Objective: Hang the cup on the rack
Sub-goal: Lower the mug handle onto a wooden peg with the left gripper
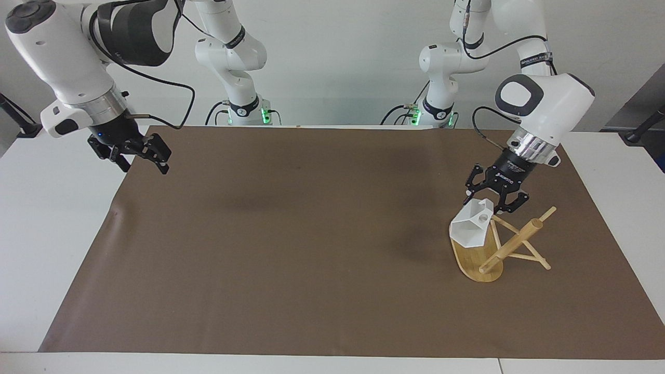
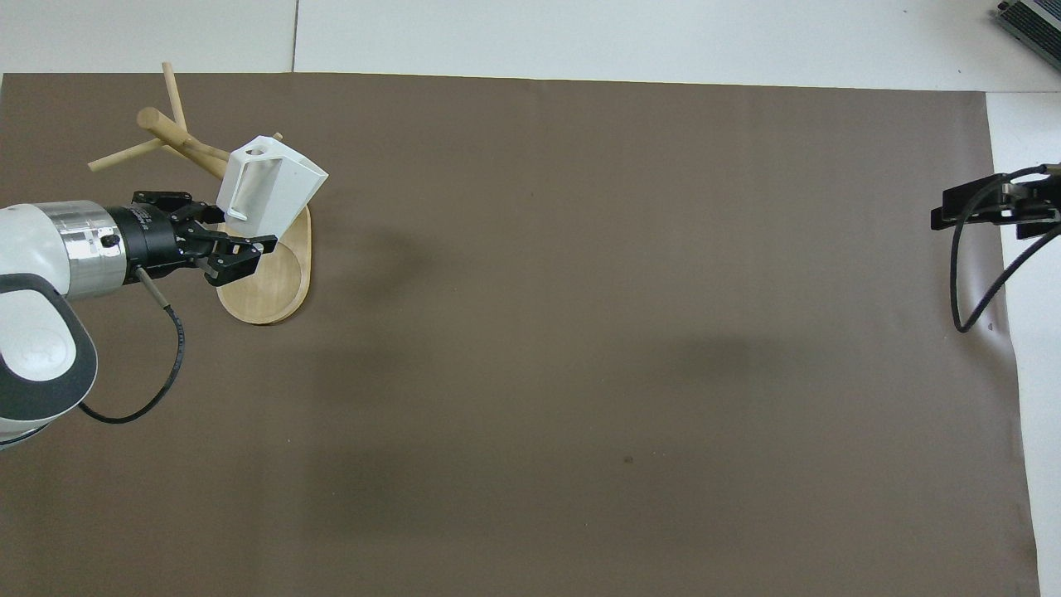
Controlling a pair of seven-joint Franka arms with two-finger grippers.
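The white faceted cup (image 1: pixel 471 229) is held tilted at the left arm's end of the worktop (image 1: pixel 291 249), above the bamboo base. The left end effector (image 1: pixel 495 198), fingers partly closed, holds the cup. The right end effector (image 1: pixel 136 156) waits over the worktop's edge, open and empty.

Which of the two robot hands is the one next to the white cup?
The left gripper, holding the cup over the rack. The right gripper waits over the mat's corner at the right arm's end.
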